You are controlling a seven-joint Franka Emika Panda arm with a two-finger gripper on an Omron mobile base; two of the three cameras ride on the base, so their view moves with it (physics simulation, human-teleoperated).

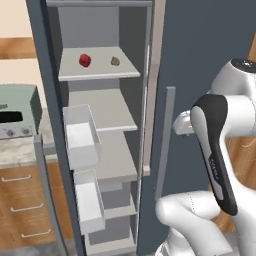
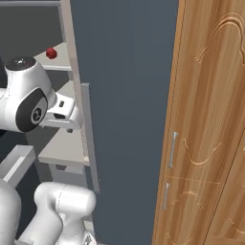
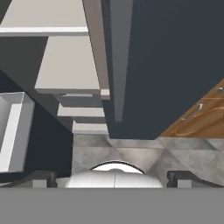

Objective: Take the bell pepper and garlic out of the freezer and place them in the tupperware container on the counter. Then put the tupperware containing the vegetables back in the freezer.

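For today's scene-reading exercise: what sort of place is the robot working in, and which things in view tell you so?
Most likely a home kitchen. A tall freezer stands open with a bell pepper and garlic on a shelf, a stone counter sits over wooden drawers, and a toaster oven rests on it.

I am in a kitchen: a tall freezer (image 1: 100,125) stands open before me, beside a stone counter (image 1: 20,147) over wooden drawers (image 1: 25,205), a toaster oven (image 1: 17,110) on top.
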